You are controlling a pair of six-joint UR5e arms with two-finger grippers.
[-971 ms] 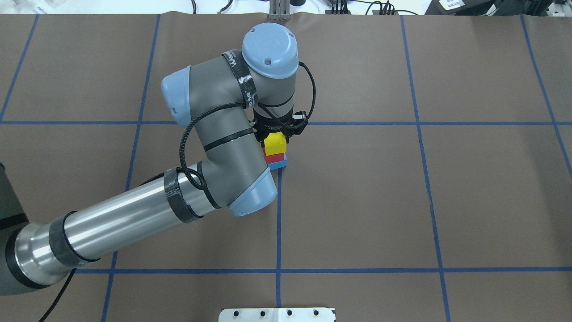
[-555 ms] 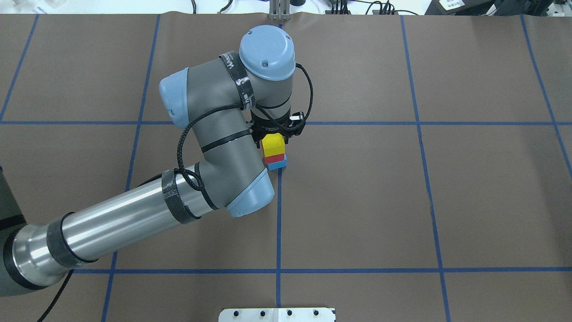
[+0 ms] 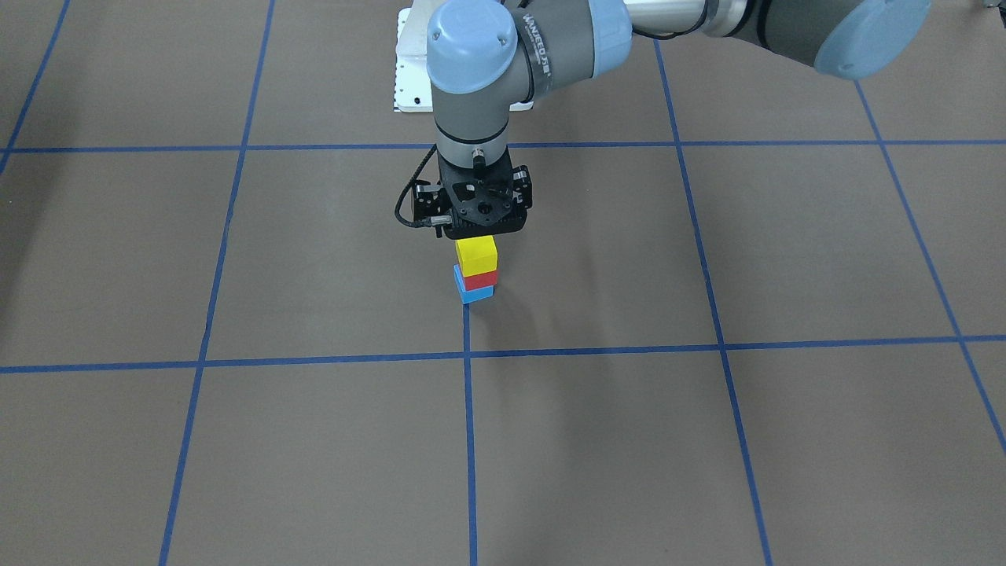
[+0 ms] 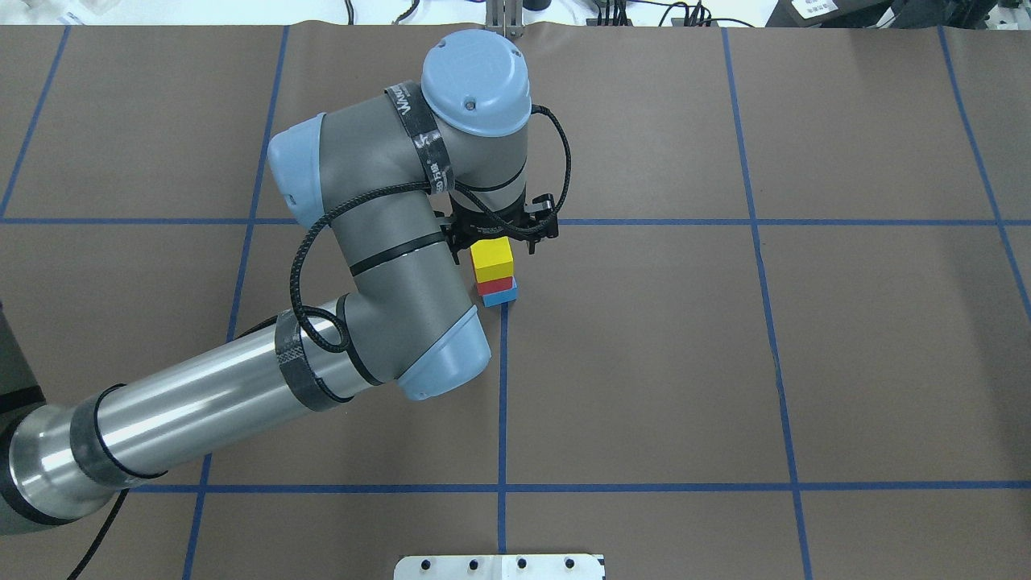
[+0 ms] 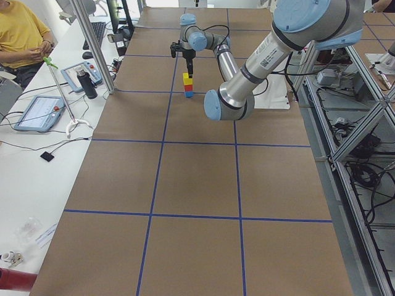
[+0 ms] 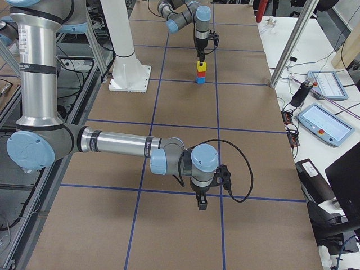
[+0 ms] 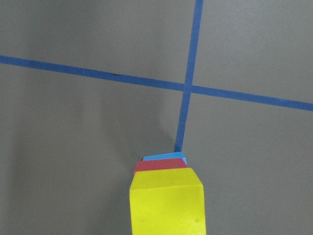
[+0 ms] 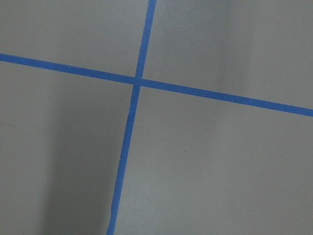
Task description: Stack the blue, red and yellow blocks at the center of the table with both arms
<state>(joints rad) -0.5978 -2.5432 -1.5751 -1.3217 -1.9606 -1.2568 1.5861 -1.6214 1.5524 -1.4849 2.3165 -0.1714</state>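
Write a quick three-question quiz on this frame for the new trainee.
1. Fill in: the blocks' colours, bottom to top, are ___, ___, ___.
2. True or false: the left gripper is directly above the yellow block.
3. The right gripper is: A) over the blocks; B) far from them, above a tape crossing; C) resting on the red one.

Key
1. blue block, red block, yellow block
2. True
3. B

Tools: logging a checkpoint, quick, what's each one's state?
Left tool: open, hovers just over the yellow block.
Right tool: cannot tell, seen only from the side, hovers away from the blocks.
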